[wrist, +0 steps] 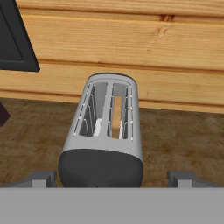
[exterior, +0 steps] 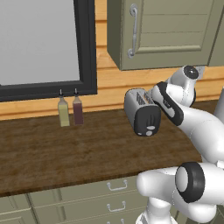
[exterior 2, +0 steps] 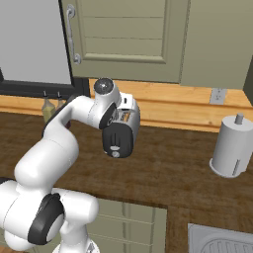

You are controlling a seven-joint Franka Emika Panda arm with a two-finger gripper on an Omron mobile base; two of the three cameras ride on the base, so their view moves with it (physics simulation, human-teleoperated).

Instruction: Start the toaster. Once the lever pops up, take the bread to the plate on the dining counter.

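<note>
Taking the toaster (exterior: pixel 141 111) as the landmark and reading the left base view from left to right, a dark-framed window (exterior: pixel 43 46) is seen well to its left on the back wall, and two bottles (exterior: pixel 70 111), one yellowish and one dark red, are stood against the wall below that frame, well apart from the toaster. The toaster itself is set on the wood counter (exterior: pixel 65 148) near the back wall, its black end panel turned toward the robot, so that the lever (exterior: pixel 149 128) on that panel can be reached from the front. In the hand view the bread (wrist: pixel 116 117) is seen standing on edge in the right-hand slot of the toaster, dropped low between the wires, which suggests that toasting has not yet been started. The gripper (wrist: pixel 113 178) is held just above and in front of the black end, its fingers (wrist: pixel 43 178) spread wide to either side of the toaster and nothing held between them; this stance is judged to be a line-up for pressing the lever down. Above the toaster a grey-green cabinet (exterior: pixel 166 30) is hung. To the right of the toaster, in the right base view, a paper towel roll (exterior 2: pixel 232 147) is stood well apart, with a sink (exterior 2: pixel 220 239) corner nearer the robot. Nothing is seen between gripper and lever.
</note>
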